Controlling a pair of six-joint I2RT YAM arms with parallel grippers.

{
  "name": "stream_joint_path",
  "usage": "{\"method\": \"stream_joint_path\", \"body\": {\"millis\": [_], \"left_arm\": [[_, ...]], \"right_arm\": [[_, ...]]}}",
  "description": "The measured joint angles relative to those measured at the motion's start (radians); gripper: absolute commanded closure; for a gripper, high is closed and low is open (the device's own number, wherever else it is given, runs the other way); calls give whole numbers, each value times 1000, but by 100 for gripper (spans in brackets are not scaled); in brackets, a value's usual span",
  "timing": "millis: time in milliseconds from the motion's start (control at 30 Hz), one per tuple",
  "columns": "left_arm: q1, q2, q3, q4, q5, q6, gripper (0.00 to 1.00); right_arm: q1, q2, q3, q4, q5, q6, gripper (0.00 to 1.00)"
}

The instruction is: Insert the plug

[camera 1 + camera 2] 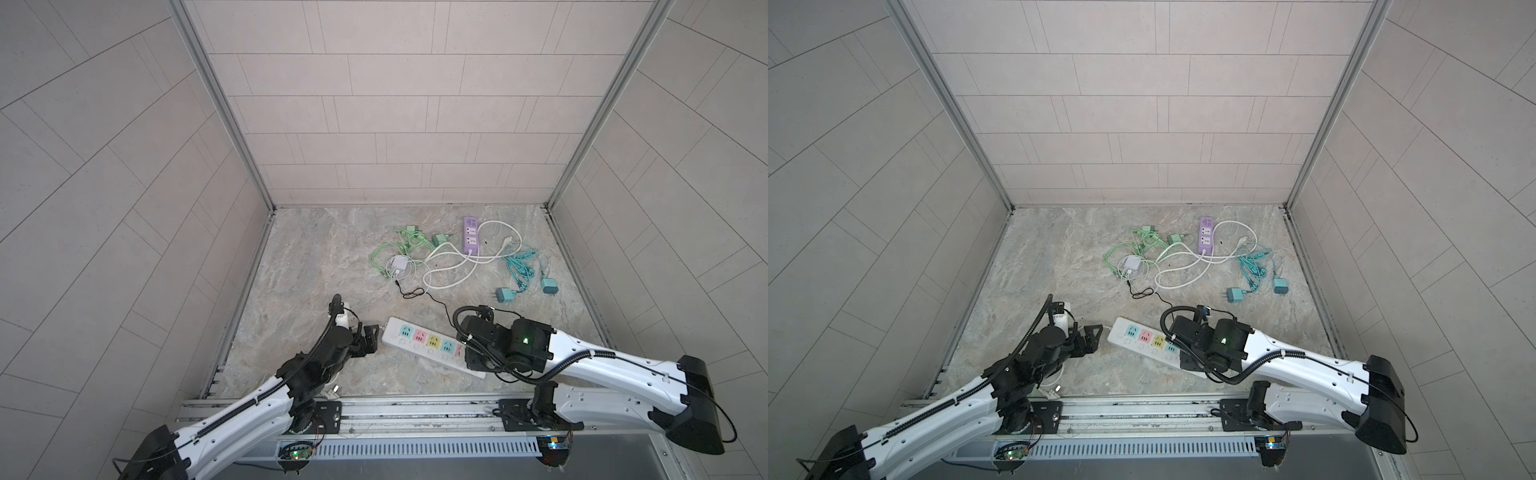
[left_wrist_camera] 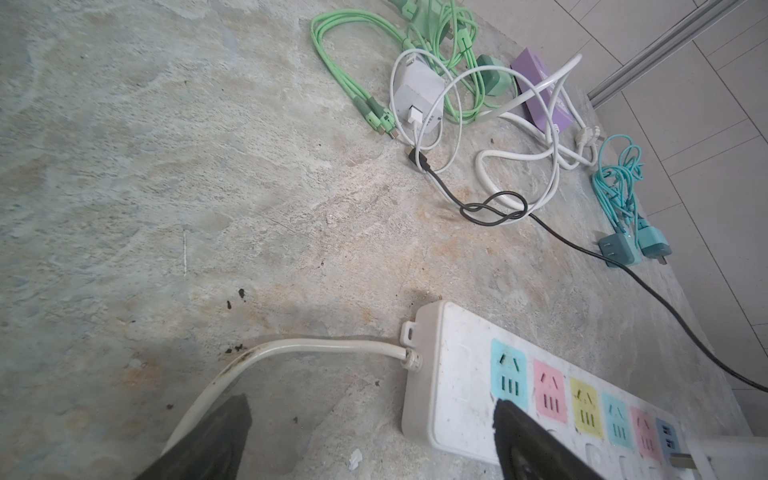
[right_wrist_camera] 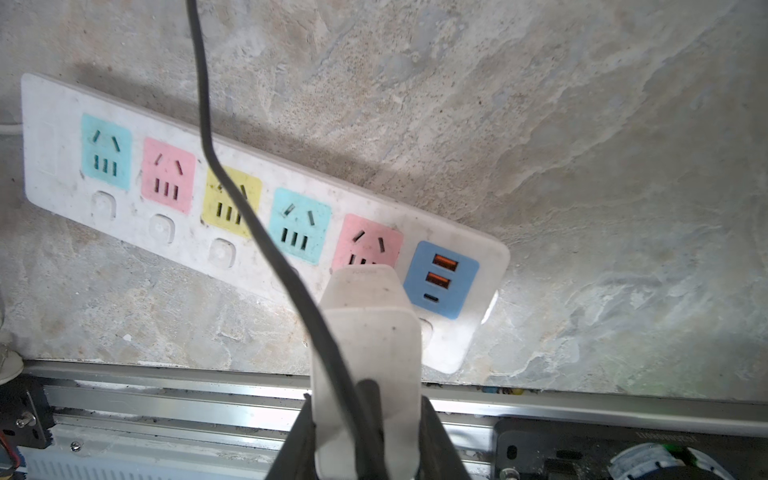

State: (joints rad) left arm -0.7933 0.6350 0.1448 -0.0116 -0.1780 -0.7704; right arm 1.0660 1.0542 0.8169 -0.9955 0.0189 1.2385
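I'm gripping the white plug (image 3: 370,324) with the right gripper (image 3: 368,419), its black cable (image 3: 203,104) running off toward the far side. The plug is sitting over the pink socket (image 3: 368,245) at the right end of the strip (image 3: 54,137) on the near side, and I'm not seeing whether the prongs are in. The left gripper (image 2: 372,415) is hanging with jaws wide apart at the strip's left end, by its cord (image 2: 316,345).

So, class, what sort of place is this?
Probably a robot test cell, not a real room: tiled walls on a metal frame, left arm and right arm bolted to a rail, and a strip on the floor.
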Motion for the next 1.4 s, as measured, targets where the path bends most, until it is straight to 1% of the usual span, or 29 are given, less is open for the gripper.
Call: {"method": "stream_joint_path", "body": {"millis": [533, 1400], "left_arm": [[0, -7, 0, 0, 0, 0, 3], [0, -14, 0, 6, 1, 1, 3]], "right_arm": [[-30, 16, -8, 48, -20, -6, 100], [-62, 1, -31, 56, -36, -8, 100]]}}
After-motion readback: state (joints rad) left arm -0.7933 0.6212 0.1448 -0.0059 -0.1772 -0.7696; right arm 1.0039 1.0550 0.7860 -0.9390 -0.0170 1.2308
